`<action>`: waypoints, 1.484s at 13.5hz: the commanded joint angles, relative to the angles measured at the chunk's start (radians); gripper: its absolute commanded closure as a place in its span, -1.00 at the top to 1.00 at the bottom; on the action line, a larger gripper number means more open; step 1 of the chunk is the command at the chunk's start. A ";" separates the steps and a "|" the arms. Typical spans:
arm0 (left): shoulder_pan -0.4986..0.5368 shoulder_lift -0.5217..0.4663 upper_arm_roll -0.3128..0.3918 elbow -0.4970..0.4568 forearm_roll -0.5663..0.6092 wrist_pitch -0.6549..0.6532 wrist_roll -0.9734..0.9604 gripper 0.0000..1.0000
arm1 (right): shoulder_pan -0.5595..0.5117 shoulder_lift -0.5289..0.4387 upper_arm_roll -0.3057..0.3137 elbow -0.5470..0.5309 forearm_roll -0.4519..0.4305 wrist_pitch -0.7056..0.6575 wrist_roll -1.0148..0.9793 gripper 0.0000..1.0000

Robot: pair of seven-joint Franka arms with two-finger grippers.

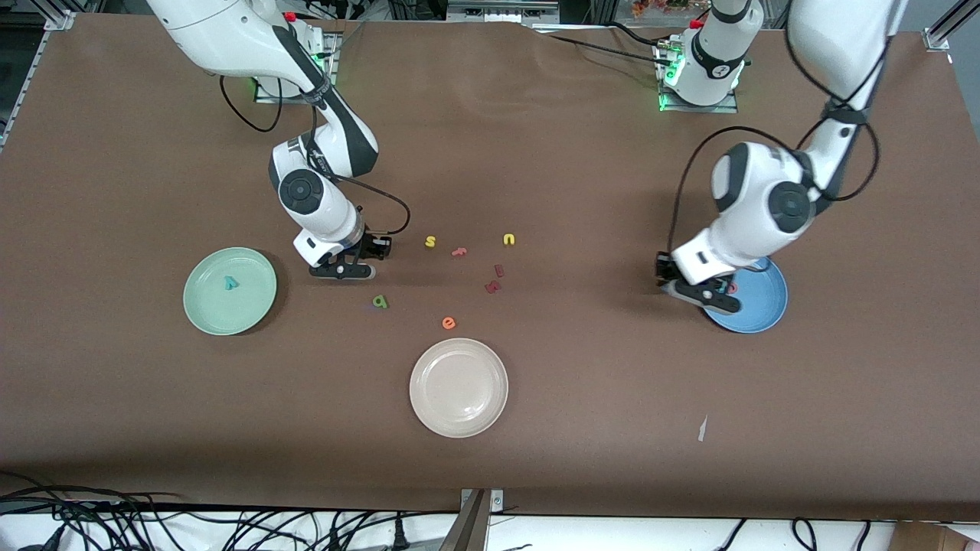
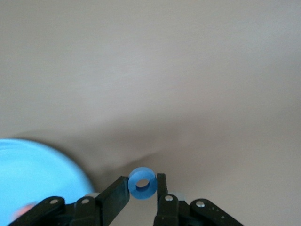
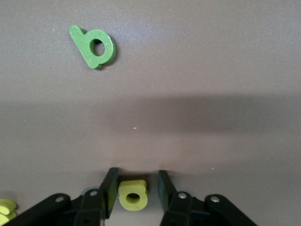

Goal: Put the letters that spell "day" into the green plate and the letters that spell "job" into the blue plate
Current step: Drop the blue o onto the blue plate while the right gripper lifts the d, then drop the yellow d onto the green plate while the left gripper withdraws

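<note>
While both arms reach down over it, the brown worktop [image 1: 536,428] spreads smooth and matte, with cables trailing along its edge nearest the front camera and a scrap of white paper [image 1: 702,428] lying on it. Three plates sit well apart — the green plate [image 1: 205,310] toward the right arm's end holding a teal letter [image 1: 230,283], the cream plate [image 1: 440,405] nearest the camera, the blue plate [image 1: 766,310] toward the left arm's end with a salmon letter [image 1: 733,288] in it. The left claw [image 2: 143,188] hangs at the blue plate's edge, pinched tight on the blue ring [image 2: 142,183]. The right claw [image 3: 135,188] is low over the worktop, its fingers flanking the yellow letter [image 3: 133,194] with slim gaps showing — whether they grip it I cannot tell. Nearby lies the green letter [image 3: 94,46], then the orange "e" [image 1: 449,323].
</note>
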 commanded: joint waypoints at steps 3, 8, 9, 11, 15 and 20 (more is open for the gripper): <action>0.066 0.004 0.073 -0.036 0.080 -0.006 0.170 -0.13 | 0.009 0.007 -0.002 -0.003 -0.016 0.012 0.016 -0.37; 0.065 -0.064 0.073 -0.022 0.080 -0.036 0.155 0.83 | 0.014 0.009 -0.002 -0.003 -0.015 0.012 0.016 -0.51; 0.066 -0.097 0.073 -0.024 0.080 -0.050 0.157 0.86 | 0.014 0.009 -0.002 -0.002 -0.015 0.010 0.016 -0.53; 0.080 -0.185 0.073 -0.020 0.080 -0.142 0.155 0.93 | 0.014 0.007 -0.002 0.001 -0.015 0.006 0.013 -0.58; 0.080 -0.334 0.076 0.018 0.082 -0.315 0.149 1.00 | 0.012 -0.033 -0.034 0.044 -0.021 -0.114 -0.004 -0.66; 0.080 -0.339 0.075 0.336 0.171 -0.737 0.013 1.00 | 0.010 -0.093 -0.201 0.081 -0.041 -0.252 -0.223 -0.73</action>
